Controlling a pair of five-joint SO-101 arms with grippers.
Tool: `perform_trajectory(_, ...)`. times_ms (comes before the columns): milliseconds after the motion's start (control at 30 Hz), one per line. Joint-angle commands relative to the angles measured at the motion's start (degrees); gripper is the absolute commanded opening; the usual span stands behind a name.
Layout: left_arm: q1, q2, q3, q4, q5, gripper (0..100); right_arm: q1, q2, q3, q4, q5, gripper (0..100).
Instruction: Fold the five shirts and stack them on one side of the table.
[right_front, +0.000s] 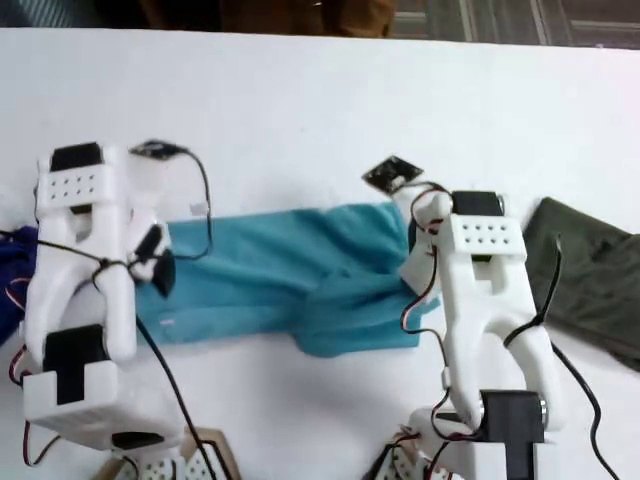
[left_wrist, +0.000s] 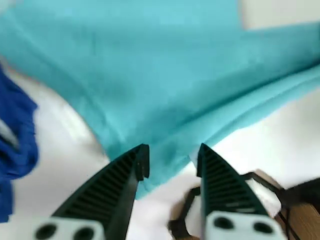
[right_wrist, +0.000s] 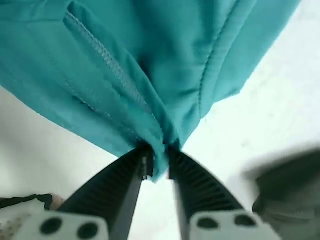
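Note:
A teal shirt (right_front: 290, 280) lies across the middle of the white table, folded into a long band. The left arm stands over its left end; the left gripper (left_wrist: 171, 161) is open, its fingers astride the shirt's (left_wrist: 165, 75) near edge. At the shirt's right end, the right gripper (right_wrist: 157, 161) is shut on a bunched hem of the teal shirt (right_wrist: 150, 65). A dark olive shirt (right_front: 590, 275) lies at the right of the table. A blue shirt (right_front: 15, 275) lies at the left edge, also seen as blue cloth (left_wrist: 17, 135) in the left wrist view.
The white table (right_front: 320, 110) has open room at the back. A brown object (right_front: 215, 455) sits beyond the back edge. Cables hang from both arms over the teal shirt.

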Motion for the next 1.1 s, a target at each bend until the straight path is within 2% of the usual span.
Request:
perform_trajectory(0, -0.09, -2.55, -5.67, -1.76, 0.0, 19, 0.48, -2.42, -0.35, 2.77, 3.52, 20.8)
perform_trajectory(100, -0.26, -2.46, -8.04, -5.89, 4.13, 18, -0.31, -3.21, -1.76, 7.96, 9.32, 29.1)
perform_trajectory(233, 0.7, -1.58, -8.04, -9.76, 10.99, 18, 1.01, -4.26, -10.64, 10.15, 9.85, 30.8)
perform_trajectory(467, 4.66, 14.51, -9.54, -12.13, 11.25, 18, 1.01, 6.9, -19.87, 1.19, 9.67, 30.8)
perform_trajectory(567, 4.92, 22.24, -15.16, -10.29, 11.34, 18, 0.31, 15.34, -24.09, -1.36, 5.19, 30.7)
perform_trajectory(667, 4.48, 29.54, -24.31, -5.98, 13.45, 18, -0.66, 23.43, -31.3, -1.45, 0.97, 22.1)
perform_trajectory(767, 4.66, 36.92, -33.8, -1.85, 18.37, 11, -1.89, 31.43, -39.56, -1.19, -2.81, 0.0)
perform_trajectory(833, 4.66, 42.2, -40.13, 0.26, 20.92, 3, -2.68, 36.35, -44.66, -0.31, -5.01, 5.7)
perform_trajectory(900, 4.66, 47.47, -46.02, 2.64, 22.68, 4, -4.0, 40.92, -49.67, 1.89, -5.54, 1.2)
perform_trajectory(1067, 4.57, 57.05, -56.13, 3.87, 23.74, 3, -6.11, 52.62, -63.74, 5.58, -5.54, 1.8)
